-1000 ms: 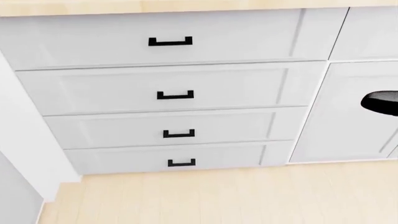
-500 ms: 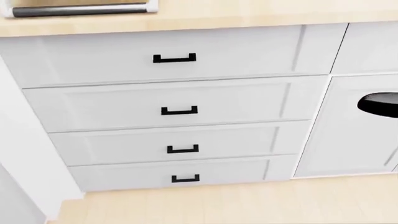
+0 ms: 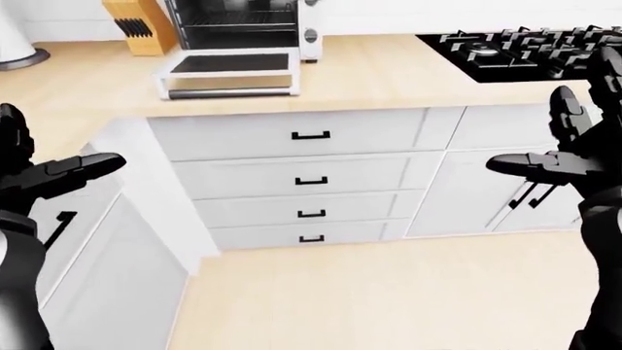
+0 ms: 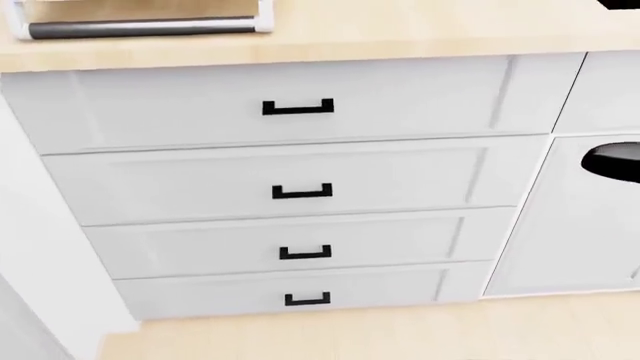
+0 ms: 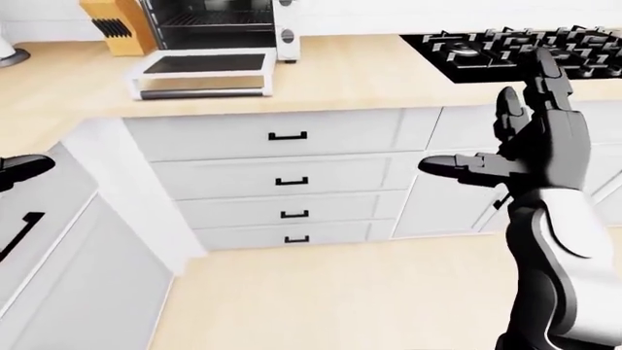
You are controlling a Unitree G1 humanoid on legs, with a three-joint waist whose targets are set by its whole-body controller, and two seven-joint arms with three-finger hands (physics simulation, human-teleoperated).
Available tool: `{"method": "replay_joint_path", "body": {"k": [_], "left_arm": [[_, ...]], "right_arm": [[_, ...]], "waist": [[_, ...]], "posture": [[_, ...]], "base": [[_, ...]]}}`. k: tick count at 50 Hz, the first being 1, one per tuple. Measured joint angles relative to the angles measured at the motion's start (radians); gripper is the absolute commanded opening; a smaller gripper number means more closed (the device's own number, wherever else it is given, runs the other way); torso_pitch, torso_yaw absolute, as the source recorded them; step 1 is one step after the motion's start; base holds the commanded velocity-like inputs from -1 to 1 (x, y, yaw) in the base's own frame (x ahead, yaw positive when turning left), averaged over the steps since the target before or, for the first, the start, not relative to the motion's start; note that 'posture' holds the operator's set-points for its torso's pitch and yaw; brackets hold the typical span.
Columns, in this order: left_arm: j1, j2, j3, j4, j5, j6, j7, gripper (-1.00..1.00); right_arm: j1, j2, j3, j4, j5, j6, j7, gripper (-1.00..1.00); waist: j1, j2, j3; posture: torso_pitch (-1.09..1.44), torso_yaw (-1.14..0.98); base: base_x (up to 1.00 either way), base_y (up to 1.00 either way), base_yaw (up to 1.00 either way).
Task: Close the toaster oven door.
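While approaching: door (image 3: pixel 231 72) lay flat on worktop (image 3: pixel 389 69).
Robot hands: left robot hand (image 3: pixel 49 175), right robot hand (image 5: pixel 520 146) spread, empty.
Next: needed closing in, lifting door.

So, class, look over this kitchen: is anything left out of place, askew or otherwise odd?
One thing: the toaster oven door is dropped fully open, lying flat on the counter with its handle at the counter's edge, the dark oven cavity exposed. The four drawers look shut and straight, and nothing seems spilled. Both hands, left hand and right hand, are open and empty.
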Motion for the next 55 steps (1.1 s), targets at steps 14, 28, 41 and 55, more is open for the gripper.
{"method": "replay_joint_path", "body": {"k": [14, 28, 41, 55], "left_arm": [[-0.003, 0.001, -0.004, -0.015, -0.006, 0.004, -0.006, 1.0], [0.002, 0.002, 0.001, -0.004, -0.001, 0.011, -0.002, 1.0], [-0.005, 0.0, -0.006, -0.016, -0.009, 0.02, -0.003, 1.0], [0.002, 0.006, 0.01, -0.014, -0.011, 0.022, 0.005, 1.0]], "right_arm": [[0.001, -0.011, -0.017, 0.006, 0.003, 0.006, -0.01, 1.0], [0.004, -0.003, 0.001, -0.001, 0.003, -0.003, -0.001, 1.0], [0.003, -0.012, -0.015, 0.007, -0.004, 0.009, -0.002, 1.0], [-0.001, -0.012, -0.009, -0.01, 0.017, 0.024, 0.001, 1.0]], "waist": [[-0.025, 0.101, -0.007], [0.0, 0.007, -0.008], [-0.017, 0.039, -0.001], [0.0, 0.023, 0.002]], "posture": [[0.0, 0.0], [0.0, 0.0], [0.0, 0.0], [0.0, 0.0]], "base": [[0.12, 0.17, 0.0], [0.12, 0.09, 0.0], [0.14, 0.07, 0.0], [0.16, 0.15, 0.0]]}}
